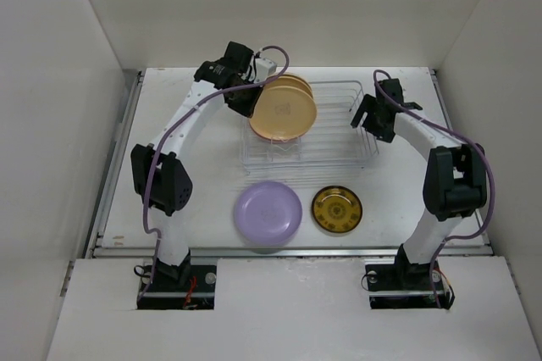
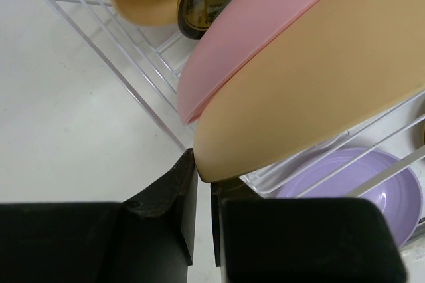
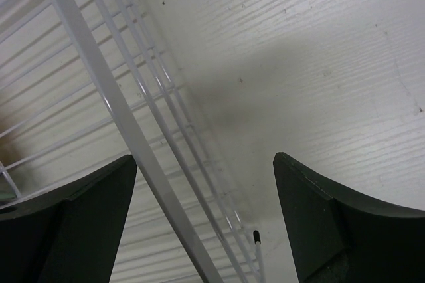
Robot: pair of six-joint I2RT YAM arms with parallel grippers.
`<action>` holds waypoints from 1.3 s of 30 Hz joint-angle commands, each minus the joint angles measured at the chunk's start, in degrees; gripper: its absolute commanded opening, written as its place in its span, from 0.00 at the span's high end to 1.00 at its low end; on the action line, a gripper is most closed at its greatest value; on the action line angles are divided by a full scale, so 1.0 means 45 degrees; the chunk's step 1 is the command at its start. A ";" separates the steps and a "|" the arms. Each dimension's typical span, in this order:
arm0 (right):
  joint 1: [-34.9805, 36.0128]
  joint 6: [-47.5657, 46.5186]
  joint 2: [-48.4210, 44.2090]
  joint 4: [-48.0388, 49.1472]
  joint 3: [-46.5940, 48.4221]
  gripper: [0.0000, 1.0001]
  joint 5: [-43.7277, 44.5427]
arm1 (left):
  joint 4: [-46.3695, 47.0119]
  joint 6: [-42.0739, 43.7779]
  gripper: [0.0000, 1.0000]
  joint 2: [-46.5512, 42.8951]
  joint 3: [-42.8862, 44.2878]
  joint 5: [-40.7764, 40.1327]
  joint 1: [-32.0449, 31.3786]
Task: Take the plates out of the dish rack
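Your left gripper (image 2: 202, 193) is pinching tan-orange plate (image 1: 284, 109) by rim at dish rack (image 1: 339, 142) left end, likely for lifting clear of wires. Your right gripper (image 3: 204, 203) is straddling rack's right edge wire, fingers spread, gripping nothing; probably bracing. Lavender plate (image 1: 268, 211) and dark-yellow plate (image 1: 336, 208) are lying on table (image 1: 190, 196) in front.

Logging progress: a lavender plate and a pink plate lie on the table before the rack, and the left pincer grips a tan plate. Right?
No: beside the lavender plate lies a dark-yellow patterned plate, not a pink one, as the top external view shows. The rest holds.
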 commanded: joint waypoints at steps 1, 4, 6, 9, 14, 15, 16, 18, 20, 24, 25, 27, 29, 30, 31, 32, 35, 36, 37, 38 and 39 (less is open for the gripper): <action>-0.0024 -0.0088 -0.0078 0.0644 -0.0183 0.11 -0.0179 | 0.0371 -0.0964 1.00 -0.1031 0.0522 0.1512 0.0086; -0.0024 -0.0088 -0.0213 0.0644 -0.0183 0.11 -0.0296 | 0.0528 -0.0788 1.00 -0.0915 0.0227 0.0809 0.0086; -0.0024 -0.0088 -0.0215 0.0644 -0.0300 0.11 -0.0296 | 0.0529 -0.0788 1.00 -0.0914 0.0090 0.1099 0.0202; -0.0024 -0.0088 -0.0371 0.0762 -0.0416 0.11 -0.0179 | 0.0878 -0.1080 1.00 -0.1264 0.0284 0.1356 0.0203; -0.0024 0.0164 -0.0371 0.0879 -0.0533 0.11 -0.0296 | 0.0996 -0.1801 1.00 -0.1771 0.0891 0.1805 0.0321; -0.0024 0.0282 -0.0371 0.1033 -0.0534 0.11 -0.0296 | 0.1210 -0.1804 1.00 -0.1889 0.0620 0.1805 0.0321; -0.0024 0.0534 -0.0525 0.1035 -0.0689 0.12 -0.0161 | 0.1328 -0.1997 1.00 -0.2006 0.0424 0.1805 0.0321; -0.0024 0.0809 -0.0643 0.1462 -0.1019 0.14 -0.0044 | 0.1660 -0.2154 1.00 -0.2415 -0.0044 0.1689 0.0321; 0.0093 0.0947 -0.0761 0.1639 -0.1158 0.14 -0.0043 | 0.2265 -0.2273 1.00 -0.2709 -0.0786 0.1495 0.0321; 0.0365 0.0947 -0.0877 0.1640 -0.1159 0.14 0.0444 | 0.2384 -0.2409 1.00 -0.2828 -0.0906 0.0618 0.0321; 0.0367 0.0947 -0.0879 0.1640 -0.1159 0.14 0.0581 | 0.2500 -0.2409 1.00 -0.2828 -0.0906 0.0421 0.0321; 0.0483 0.0947 -0.0879 0.1640 -0.1159 0.14 0.0582 | 0.2501 -0.2409 1.00 -0.2828 -0.0906 0.0146 0.0321; 0.0484 0.0947 -0.0879 0.1640 -0.1159 0.14 0.0700 | 0.2346 -0.2197 1.00 -0.2828 -0.0653 -0.0031 0.0166; 0.0484 0.0947 -0.0879 0.1640 -0.1159 0.14 0.0700 | 0.2210 -0.2059 1.00 -0.2828 -0.0652 -0.0185 0.0164; 0.0484 0.0947 -0.0879 0.1640 -0.1159 0.14 0.0700 | 0.2208 -0.1787 1.00 -0.2828 -0.0536 -0.0187 -0.0010; 0.0600 0.0947 -0.0879 0.1640 -0.1159 0.14 0.0700 | 0.2092 -0.1784 1.00 -0.2828 -0.0535 -0.0187 -0.0011; 0.0601 0.0947 -0.0879 0.1640 -0.1159 0.14 0.0584 | 0.1974 -0.1648 1.00 -0.2828 -0.0651 -0.0187 -0.0129; 0.0601 0.0947 -0.0879 0.1640 -0.1159 0.14 0.0582 | 0.1974 -0.1648 1.00 -0.2828 -0.0652 -0.0187 -0.0129; 0.0601 0.0947 -0.0879 0.1640 -0.1159 0.14 0.0582 | 0.2109 -0.1648 1.00 -0.2944 -0.0826 -0.0187 -0.0129; 0.0717 0.0947 -0.0879 0.1640 -0.1159 0.14 0.0582 | 0.2111 -0.1474 1.00 -0.2945 -0.0828 -0.0187 -0.0129; 0.0718 0.0947 -0.0879 0.1640 -0.1043 0.14 0.0582 | 0.2111 -0.1472 1.00 -0.2945 -0.0982 -0.0187 -0.0129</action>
